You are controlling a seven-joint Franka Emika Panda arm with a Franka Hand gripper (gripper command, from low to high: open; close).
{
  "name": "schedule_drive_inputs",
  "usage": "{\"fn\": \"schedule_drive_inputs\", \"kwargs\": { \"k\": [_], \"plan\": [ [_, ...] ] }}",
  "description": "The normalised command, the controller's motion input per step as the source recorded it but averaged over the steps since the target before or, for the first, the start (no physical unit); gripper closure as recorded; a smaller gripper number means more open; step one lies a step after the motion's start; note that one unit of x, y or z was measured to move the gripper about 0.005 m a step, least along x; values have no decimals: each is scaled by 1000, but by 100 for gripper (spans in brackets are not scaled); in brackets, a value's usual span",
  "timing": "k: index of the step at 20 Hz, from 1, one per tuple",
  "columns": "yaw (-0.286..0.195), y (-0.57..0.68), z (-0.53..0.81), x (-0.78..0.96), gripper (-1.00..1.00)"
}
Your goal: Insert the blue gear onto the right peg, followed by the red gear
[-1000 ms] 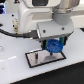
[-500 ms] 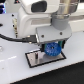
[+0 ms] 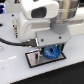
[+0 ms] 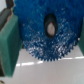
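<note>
Exterior view showed the gripper (image 3: 50, 48) clamped on the blue gear (image 3: 50, 51) just over the plate (image 3: 33, 61); I judged it must next lower the gear the rest of the way down the peg and let go.

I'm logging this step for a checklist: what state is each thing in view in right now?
blue gear: held flat between the jaws, low over the grey plate.
gripper: shut on the blue gear.
grey plate: lying flat on the table, under the gear.
right peg: upright on the plate, its tip showing in the blue gear's hub hole.
red gear: not in view.
</note>
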Motion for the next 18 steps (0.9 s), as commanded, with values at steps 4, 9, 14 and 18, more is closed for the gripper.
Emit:
{"fn": "schedule_drive_inputs", "kwargs": {
  "k": [4,9,14,18],
  "plan": [
    [0,10,-111,42,100],
    [0,123,137,11,-100],
    [0,143,492,-15,-100],
    [0,117,482,-206,-100]
  ]
}}
